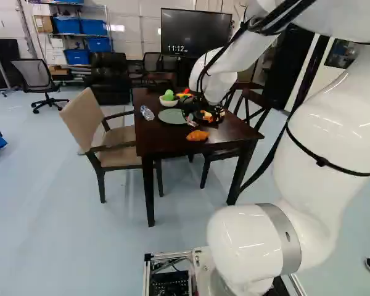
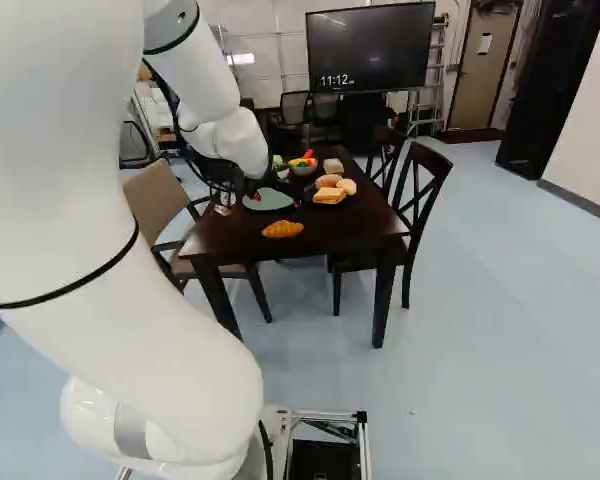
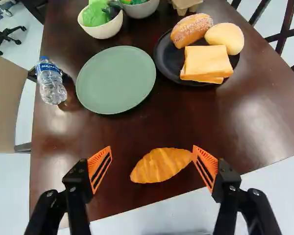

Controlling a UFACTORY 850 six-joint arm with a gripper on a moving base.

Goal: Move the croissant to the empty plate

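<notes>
1. Clock centred on the green plate, croissant at five: bare tabletop between them makes a free lane.
2. Seven to eight: more bare wood, open to pass over.
3. Nine: a bottle near the rim.
4. Twelve: a filled pale bowl blocks.
5. Between two and three: bread heaped on a black plate, just beside.

From behind the arm, left and right, the base views look ahead and slightly down, sharing the desk farther off. The wrist view looks down on it, closer.
</notes>
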